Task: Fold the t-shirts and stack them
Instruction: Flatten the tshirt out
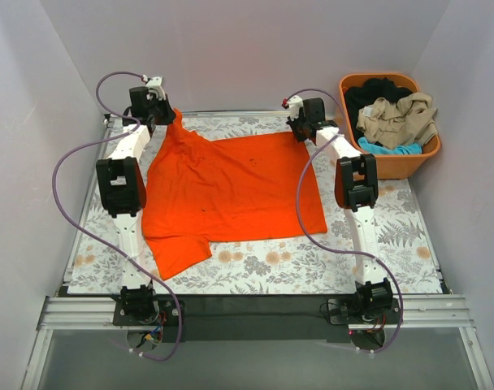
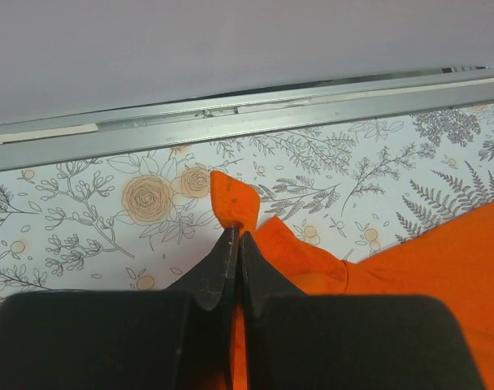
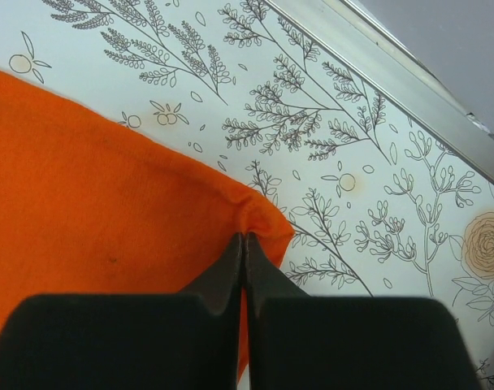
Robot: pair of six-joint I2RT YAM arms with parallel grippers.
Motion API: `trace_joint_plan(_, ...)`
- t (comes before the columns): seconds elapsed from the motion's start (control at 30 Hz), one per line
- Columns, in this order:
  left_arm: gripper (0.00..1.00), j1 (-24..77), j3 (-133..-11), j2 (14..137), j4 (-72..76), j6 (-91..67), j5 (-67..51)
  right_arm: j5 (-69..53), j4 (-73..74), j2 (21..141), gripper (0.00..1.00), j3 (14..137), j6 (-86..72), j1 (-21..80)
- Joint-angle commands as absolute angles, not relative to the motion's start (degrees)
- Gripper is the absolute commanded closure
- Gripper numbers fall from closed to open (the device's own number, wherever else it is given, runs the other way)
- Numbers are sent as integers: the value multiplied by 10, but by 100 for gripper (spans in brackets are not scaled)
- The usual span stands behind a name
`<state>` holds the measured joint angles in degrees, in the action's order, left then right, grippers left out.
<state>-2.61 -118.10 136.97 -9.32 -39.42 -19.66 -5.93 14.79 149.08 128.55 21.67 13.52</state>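
A bright orange t-shirt (image 1: pixel 227 191) lies spread on the floral table, one sleeve toward the near left. My left gripper (image 1: pixel 156 116) is shut on the orange t-shirt (image 2: pixel 235 203) at its far left corner, cloth pinched between the fingers. My right gripper (image 1: pixel 304 128) is shut on the orange t-shirt (image 3: pixel 109 219) at its far right corner. Beige (image 1: pixel 401 118), black (image 1: pixel 377 89) and turquoise (image 1: pixel 389 149) t-shirts lie heaped in the basket at the far right.
A rigid orange plastic basket (image 1: pixel 409 162) stands at the far right on the table. A metal rail (image 2: pixel 247 114) runs along the table's far edge, with the white wall just behind. The floral cloth (image 1: pixel 312 260) shows near the front.
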Motion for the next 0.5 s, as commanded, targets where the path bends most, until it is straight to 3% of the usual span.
trace_joint_plan(0.0, 100, -26, -1204, 1369, -90, -388, -189, -44, 142, 1484, 99, 1288, 226, 131)
trace_joint_plan(0.27, 100, -29, -1276, 1369, -92, -393, -182, -48, 125, 1404, 99, 1277, 221, 96)
trace_joint_plan(0.47, 100, -29, -1239, 1348, -93, -371, -193, -71, 123, 1361, 99, 1239, 231, 92)
